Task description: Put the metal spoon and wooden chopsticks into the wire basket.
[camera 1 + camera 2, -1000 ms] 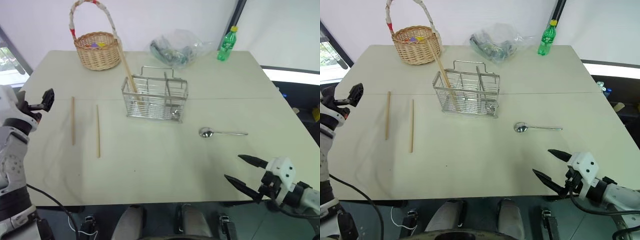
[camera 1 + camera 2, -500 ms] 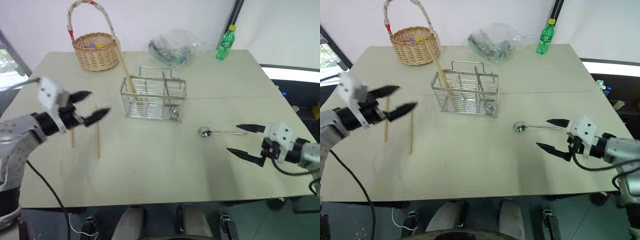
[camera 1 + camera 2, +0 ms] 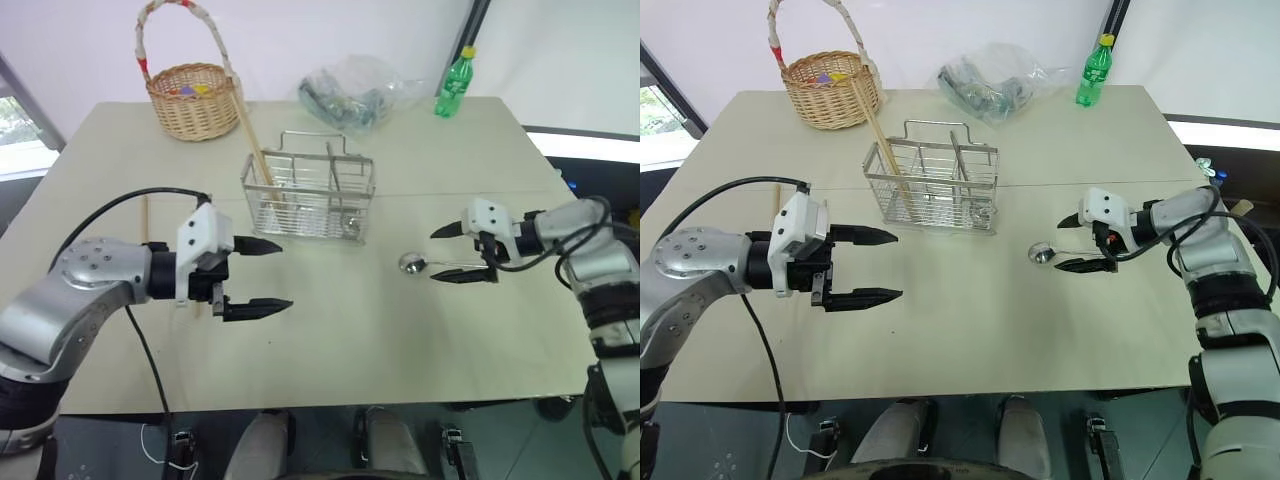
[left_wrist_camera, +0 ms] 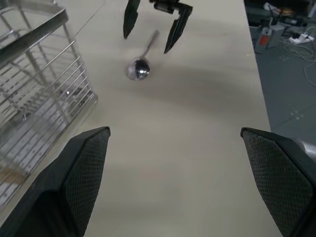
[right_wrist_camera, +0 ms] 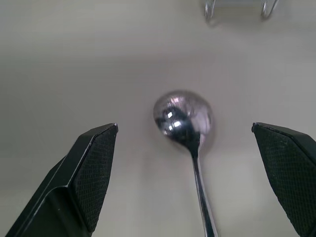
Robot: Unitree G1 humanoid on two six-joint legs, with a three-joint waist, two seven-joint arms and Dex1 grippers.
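now right pincer (image 3: 1072, 243) open, straddling metal spoon (image 3: 1042, 254)

On the pale worktop (image 3: 960, 330), the silver wire-grid basket (image 3: 932, 189) sits centre; the small metal spoon (image 3: 1044, 254) lies at its four o'clock, the round woven wicker basket (image 3: 830, 88) at eleven.

On a pale beige table (image 3: 330, 350), the rectangular silver wire basket (image 3: 309, 200) stands near centre with one light-brown wooden chopstick (image 3: 252, 136) leaning out toward eleven o'clock. At its four o'clock lies the small shiny metal spoon (image 3: 413, 263), straddled by the black fingers of the right gripper (image 3: 445, 253), spread wide. The left gripper (image 3: 262, 275), equally agape, hangs at the basket's seven o'clock. A round woven wicker basket (image 3: 194, 98), a crumpled clear plastic bag (image 3: 350, 95) and a green plastic bottle (image 3: 453, 89) line the far edge.
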